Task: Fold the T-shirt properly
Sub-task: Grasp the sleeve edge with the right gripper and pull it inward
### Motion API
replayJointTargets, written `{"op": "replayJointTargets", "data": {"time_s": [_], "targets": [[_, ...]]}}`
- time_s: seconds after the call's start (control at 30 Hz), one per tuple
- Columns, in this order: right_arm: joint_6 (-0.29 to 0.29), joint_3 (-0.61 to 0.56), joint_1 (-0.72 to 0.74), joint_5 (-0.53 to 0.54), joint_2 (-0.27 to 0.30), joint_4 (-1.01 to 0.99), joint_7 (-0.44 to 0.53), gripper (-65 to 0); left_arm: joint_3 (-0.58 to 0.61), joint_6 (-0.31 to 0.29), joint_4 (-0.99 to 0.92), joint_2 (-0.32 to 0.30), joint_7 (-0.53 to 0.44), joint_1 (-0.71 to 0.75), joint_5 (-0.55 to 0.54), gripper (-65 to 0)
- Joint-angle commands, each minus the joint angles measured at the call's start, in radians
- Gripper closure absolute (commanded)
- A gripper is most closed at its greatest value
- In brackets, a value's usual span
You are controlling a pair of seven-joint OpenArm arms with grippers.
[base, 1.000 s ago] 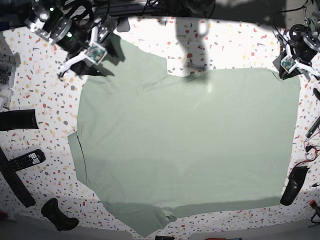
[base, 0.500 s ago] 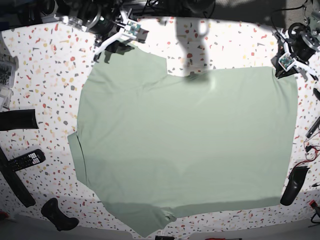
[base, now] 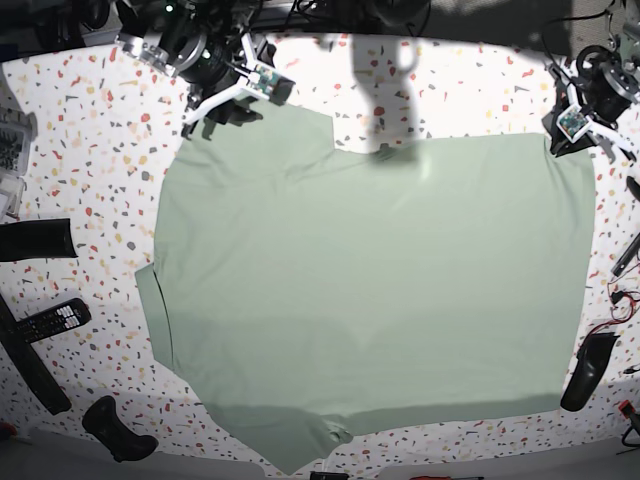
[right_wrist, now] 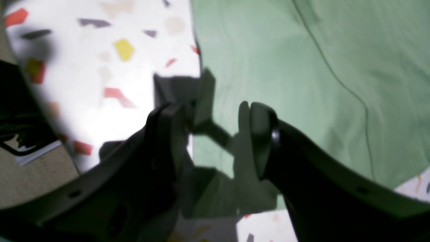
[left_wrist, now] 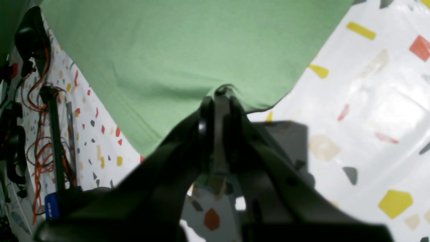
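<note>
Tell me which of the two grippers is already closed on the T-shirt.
The left gripper: its jaws are shut, pinching the T-shirt at its edge. The right gripper stands open above the cloth, holding nothing.

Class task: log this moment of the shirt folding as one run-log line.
left pincer: shut on T-shirt corner | right pincer: open over sleeve edge | T-shirt: flat, unfolded

One T-shirt [base: 370, 290], pale green, spread on one speckled terrazzo-pattern table [base: 90, 160].

Two robot arms in the base view, one gripper each: left gripper [left_wrist: 220, 97] at far right, right gripper [right_wrist: 215, 124] at far left.

One remote control [base: 52, 320], near left edge.

Black padded objects at the table edges: three on the left [base: 35, 240] [base: 30, 365] [base: 118, 430], one near right [base: 587, 370]; kind cannot be told.

One tangle of red and black wires [left_wrist: 37, 148], strands not countable.
</note>
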Motion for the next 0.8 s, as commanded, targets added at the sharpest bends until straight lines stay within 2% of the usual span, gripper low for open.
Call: {"op": "replayJointTargets", "data": {"time_s": [0.0, 0.17, 0.37, 0.5, 0.77], "targets": [[-0.031, 0.011, 0.002, -0.057, 0.018, 0.002, -0.08, -29.9, -0.008, 0.008, 0.009, -0.019, -0.016, 0.0, -0.005, 0.0], [-0.029, 0.011, 0.002, -0.056, 0.018, 0.002, -0.078, -28.5, -0.008, 0.008, 0.009, -0.019, -0.004, 0.0, -0.005, 0.0], [-0.034, 0.011, 0.002, -0.039, 0.018, 0.002, -0.098, -1.0, -0.008, 0.008, 0.009, -0.019, 0.01, 0.0, -0.005, 0.0], [-0.037, 0.011, 0.003, 0.02, 0.018, 0.003, -0.095, 0.0, -0.008, 0.008, 0.009, -0.019, 0.006, 0.0, -0.005, 0.0], [-0.066, 0.011, 0.003, 0.019, 0.018, 0.103, -0.099, 0.0, -0.008, 0.008, 0.009, -0.02, 0.006, 0.0, -0.005, 0.0]]}}
